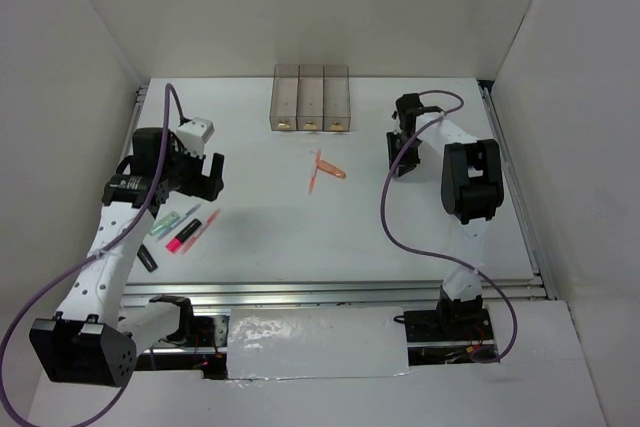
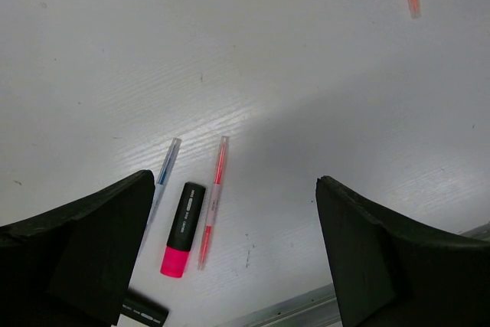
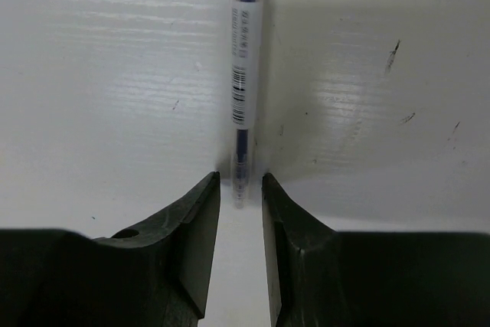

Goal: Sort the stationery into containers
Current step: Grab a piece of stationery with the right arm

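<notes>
Pen (image 3: 243,74) on table (image 3: 115,74) — end between right tool (image 3: 240,181), jaws slightly apart.

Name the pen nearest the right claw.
The clear blue-inked pen with a barcode label, its end inside the right claw; the orange pens lie well aside.

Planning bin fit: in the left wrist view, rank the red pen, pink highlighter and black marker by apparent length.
red pen
pink highlighter, shorter but thicker
black marker, though partly hidden, so unsure

The barcoded pen (image 3: 243,74) runs off the top edge, near tip blurred.
</notes>
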`<state>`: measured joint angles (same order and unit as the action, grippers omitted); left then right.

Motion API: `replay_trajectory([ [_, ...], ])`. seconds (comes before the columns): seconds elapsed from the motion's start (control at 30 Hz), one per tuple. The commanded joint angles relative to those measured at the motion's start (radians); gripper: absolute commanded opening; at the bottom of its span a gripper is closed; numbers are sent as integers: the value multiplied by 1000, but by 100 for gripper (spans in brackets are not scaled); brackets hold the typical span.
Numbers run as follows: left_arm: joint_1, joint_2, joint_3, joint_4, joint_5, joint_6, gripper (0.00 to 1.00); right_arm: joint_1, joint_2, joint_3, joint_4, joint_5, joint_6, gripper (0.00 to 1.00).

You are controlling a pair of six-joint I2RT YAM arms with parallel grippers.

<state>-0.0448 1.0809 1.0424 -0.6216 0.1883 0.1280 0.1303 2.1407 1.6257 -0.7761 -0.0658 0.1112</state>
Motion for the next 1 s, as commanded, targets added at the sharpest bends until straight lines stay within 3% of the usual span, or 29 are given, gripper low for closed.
replay_trajectory([
  [0.0,-3,-35,39,-12,14,2,99,15,-47,-35,5,41,25,36],
  [0.17,-3,-55,24,-13,2,4,99,17,-33,-3,-2,58,28,35],
  [0.33,-3,-53,15,-10,-1,5,99,20,5,49,-31,57,24,27],
  [0.57,-3,-47,7,-3,-4,7,99,29,16,74,-45,21,-5,0],
  [0.77,-3,-53,21,-12,-12,10,99,48,-117,74,-87,-62,-38,0],
  [0.97,-3,-41,11,16,14,-13,99,49,-208,215,-98,-115,-7,0],
])
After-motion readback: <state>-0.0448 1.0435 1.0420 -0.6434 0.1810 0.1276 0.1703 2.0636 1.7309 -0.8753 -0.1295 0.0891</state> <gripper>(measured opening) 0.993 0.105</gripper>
